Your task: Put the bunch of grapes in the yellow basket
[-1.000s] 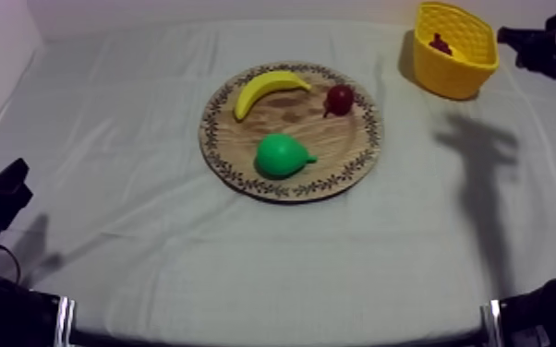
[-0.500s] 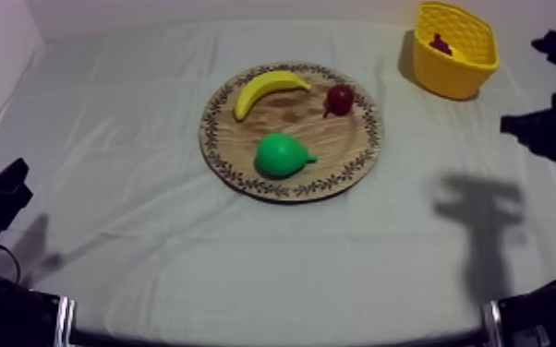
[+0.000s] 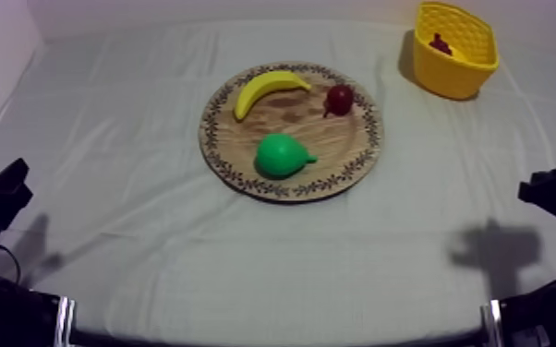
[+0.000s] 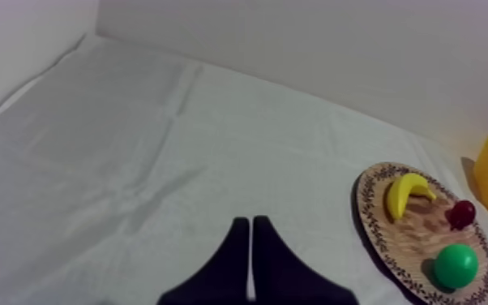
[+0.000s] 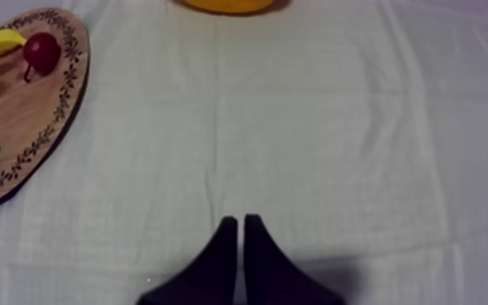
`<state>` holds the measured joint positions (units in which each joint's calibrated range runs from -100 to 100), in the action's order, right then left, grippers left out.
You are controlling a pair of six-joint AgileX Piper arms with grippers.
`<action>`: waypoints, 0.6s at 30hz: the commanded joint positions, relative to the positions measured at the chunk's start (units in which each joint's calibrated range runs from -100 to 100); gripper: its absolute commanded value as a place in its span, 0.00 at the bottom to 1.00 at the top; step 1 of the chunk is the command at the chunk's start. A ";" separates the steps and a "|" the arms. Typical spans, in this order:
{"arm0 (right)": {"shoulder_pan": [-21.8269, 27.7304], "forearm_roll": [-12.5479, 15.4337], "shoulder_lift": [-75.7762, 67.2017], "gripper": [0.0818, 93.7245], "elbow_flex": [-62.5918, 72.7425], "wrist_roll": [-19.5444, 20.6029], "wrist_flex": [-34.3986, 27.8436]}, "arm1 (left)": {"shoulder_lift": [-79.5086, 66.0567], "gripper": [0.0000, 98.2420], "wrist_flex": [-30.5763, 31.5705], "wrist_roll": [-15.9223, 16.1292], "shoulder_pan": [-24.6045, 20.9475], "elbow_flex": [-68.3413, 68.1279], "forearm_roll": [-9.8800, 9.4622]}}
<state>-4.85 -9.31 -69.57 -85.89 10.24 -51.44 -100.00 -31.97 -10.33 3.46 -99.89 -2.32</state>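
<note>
- Yellow basket (image 3: 448,78) stands well apart from the wooden board (image 3: 342,138), beyond the rim nearest the small red fruit (image 3: 340,98).
- A dark red lump lies inside the basket. It is too small to show single berries, but I take it for the bunch of grapes (image 3: 440,42).
- On the board lie the banana (image 3: 268,89), the small red fruit beside it, and the pear (image 3: 282,155) on the opposite side of the board from those two. No grapes are on the board.
- The right gripper (image 5: 240,255) hangs over bare cloth (image 3: 134,120), off the basket side of the board and clear of it. Its fingers are pressed together with nothing between them.
- The left gripper (image 4: 250,259) sits over cloth well off the far side of the board from the basket. Its fingers are also pressed together and hold nothing.
- Judged from how things lie, the pick and the drop are both done. At most, the arms have yet to settle at rest.
</note>
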 commanded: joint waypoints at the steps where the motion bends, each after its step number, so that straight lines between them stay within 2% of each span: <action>1: 1.91 2.00 -7.35 0.00 -1.06 -3.95 0.49 | 0.00 0.00 -0.04 0.00 -0.03 0.00 0.00; 9: 4.70 6.15 -19.11 0.00 -6.76 -10.16 1.33 | 0.00 0.00 -0.04 0.00 -0.03 0.00 0.00; 18: 4.62 7.60 -25.44 0.00 -10.87 -12.28 4.40 | 0.00 0.00 -0.04 -0.01 -0.03 0.00 0.00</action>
<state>-0.18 -1.68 -94.69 -96.73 -2.18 -47.54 -100.00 -32.03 -10.33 3.46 -99.89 -2.32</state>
